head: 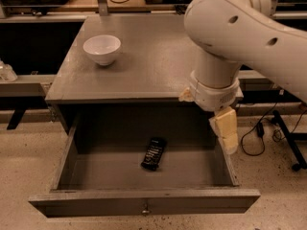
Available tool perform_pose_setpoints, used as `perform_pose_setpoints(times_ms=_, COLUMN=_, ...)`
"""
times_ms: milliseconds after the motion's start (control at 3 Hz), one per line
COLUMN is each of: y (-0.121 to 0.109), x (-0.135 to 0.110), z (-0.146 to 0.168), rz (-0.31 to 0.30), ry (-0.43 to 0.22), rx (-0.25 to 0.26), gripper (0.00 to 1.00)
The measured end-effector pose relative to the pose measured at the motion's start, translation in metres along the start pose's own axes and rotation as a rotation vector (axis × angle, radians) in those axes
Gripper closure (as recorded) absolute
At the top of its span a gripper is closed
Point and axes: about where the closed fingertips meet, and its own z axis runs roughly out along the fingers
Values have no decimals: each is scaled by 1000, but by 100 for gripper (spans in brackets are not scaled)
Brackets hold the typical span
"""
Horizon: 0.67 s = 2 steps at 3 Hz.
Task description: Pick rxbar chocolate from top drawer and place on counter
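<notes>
Counter; end effector over top drawer edge

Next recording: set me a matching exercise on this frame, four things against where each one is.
Things:
1 rxbar chocolate
2 bowl
3 top drawer
4 gripper

Places:
A on the counter, back left
B pulled open below the counter
C hanging by the drawer's right wall
D lying on the drawer floor

Pairs: 1-D; 2-A; 3-B; 4-C
</notes>
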Motion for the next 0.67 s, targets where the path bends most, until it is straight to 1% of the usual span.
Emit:
perform_pose_setpoints(times_ms=333, y=-24, x=-21, z=29, rz=-229, ry=-33, rx=71, gripper=0)
perform_pose_setpoints(times_ms=667, y=-30, x=-23, z=29, rz=-331, ry=-28, rx=96, gripper=0)
